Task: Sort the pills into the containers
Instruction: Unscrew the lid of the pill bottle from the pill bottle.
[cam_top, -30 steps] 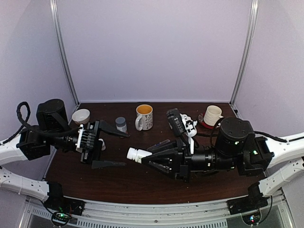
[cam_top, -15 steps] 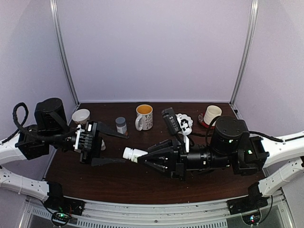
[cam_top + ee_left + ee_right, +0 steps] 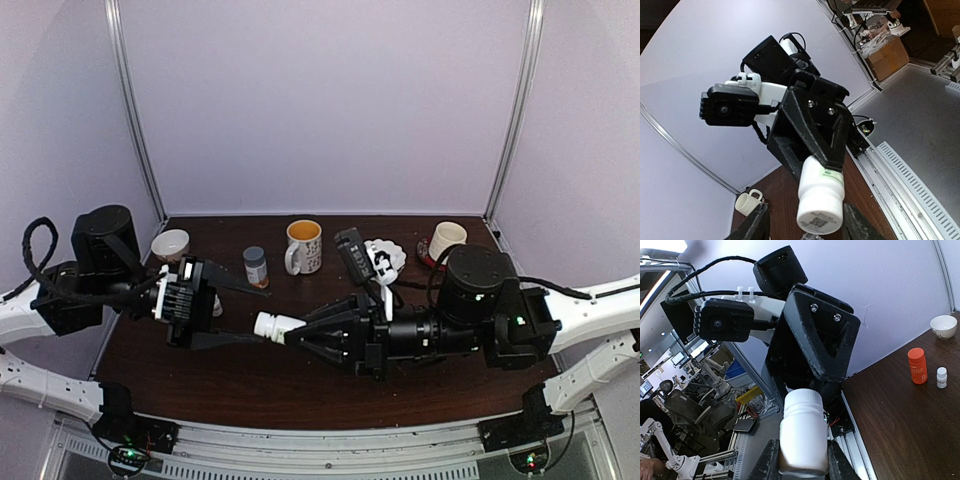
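My right gripper (image 3: 298, 331) (image 3: 801, 462) is shut on a white pill bottle (image 3: 274, 325) (image 3: 802, 432) and holds it level above the table, cap end pointing left. My left gripper (image 3: 264, 314) (image 3: 807, 228) faces it, and the bottle's cap (image 3: 820, 212) lies between its two fingers. A gap shows on each side of the cap, so the left jaws are open. The pills are out of view.
Along the back of the table stand a white bowl (image 3: 170, 244) (image 3: 943, 326), an orange bottle (image 3: 256, 265) (image 3: 917, 366), a mug with a yellow inside (image 3: 304, 245) and a ribbed white mug (image 3: 447, 240) (image 3: 749, 204). A tiny white bottle (image 3: 941, 377) stands by the orange one.
My right gripper has carried the white bottle leftward until its cap lies between the left fingers. The left jaws have narrowed around the cap.
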Robot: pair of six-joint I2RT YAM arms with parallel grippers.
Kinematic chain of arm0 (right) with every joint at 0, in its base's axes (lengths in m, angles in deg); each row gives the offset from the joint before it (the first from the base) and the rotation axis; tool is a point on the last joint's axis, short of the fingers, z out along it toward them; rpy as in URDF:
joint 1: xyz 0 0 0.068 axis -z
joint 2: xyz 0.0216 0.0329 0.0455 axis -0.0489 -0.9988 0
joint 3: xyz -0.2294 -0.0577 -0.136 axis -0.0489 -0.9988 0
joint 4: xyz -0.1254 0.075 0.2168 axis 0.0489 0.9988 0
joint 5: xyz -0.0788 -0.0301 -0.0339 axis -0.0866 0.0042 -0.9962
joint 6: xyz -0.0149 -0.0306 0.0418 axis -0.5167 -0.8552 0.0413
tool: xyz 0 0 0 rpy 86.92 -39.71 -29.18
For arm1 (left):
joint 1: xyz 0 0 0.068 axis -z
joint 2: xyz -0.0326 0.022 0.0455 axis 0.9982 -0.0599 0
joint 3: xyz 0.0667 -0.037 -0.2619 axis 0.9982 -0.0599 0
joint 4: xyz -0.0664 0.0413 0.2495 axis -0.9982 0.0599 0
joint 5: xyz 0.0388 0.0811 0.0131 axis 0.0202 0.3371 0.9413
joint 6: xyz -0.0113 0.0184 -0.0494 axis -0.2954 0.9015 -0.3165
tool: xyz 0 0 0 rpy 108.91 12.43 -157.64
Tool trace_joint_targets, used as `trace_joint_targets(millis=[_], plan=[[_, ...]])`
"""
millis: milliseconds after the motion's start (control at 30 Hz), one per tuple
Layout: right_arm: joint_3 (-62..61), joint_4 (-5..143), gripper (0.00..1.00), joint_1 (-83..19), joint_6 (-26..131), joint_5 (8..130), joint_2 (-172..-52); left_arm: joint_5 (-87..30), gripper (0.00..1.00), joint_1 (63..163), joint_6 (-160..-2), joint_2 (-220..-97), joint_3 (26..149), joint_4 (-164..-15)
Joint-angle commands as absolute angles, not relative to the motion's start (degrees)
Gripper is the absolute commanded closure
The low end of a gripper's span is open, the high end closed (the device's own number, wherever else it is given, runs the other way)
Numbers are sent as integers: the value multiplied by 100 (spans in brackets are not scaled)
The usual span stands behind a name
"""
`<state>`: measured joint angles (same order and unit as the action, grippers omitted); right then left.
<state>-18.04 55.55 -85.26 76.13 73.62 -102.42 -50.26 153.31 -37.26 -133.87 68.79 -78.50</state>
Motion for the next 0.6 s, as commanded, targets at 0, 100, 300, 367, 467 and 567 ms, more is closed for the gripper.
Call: trace_joint_targets(millis=[0,100,300,367,467,567], plan=[[-1629,5322,100,-8480,7672,7473,-10289,-5126,51,15395,-3660,-13416,7064,-7968],[-1625,5315,100,-8473,7684,7478,-10305,-5156,58,15401,-3658,-13439,7080,-7968],[-1620,5301,100,-8473,7681,7514,-10307,-5177,75,15404,-3609,-13474,7126,-7882],[-1629,5303,100,-8477,7683,7507,-10314,-5179,79,15406,-3631,-13485,7131,-7878],[-1608,5377,100,-8473,7589,7491,-10331,-5156,88,15402,-3725,-13500,7168,-7878],[-1568,5531,100,-8468,7255,7489,-10319,-5076,100,15405,-4086,-13583,7271,-7883]])
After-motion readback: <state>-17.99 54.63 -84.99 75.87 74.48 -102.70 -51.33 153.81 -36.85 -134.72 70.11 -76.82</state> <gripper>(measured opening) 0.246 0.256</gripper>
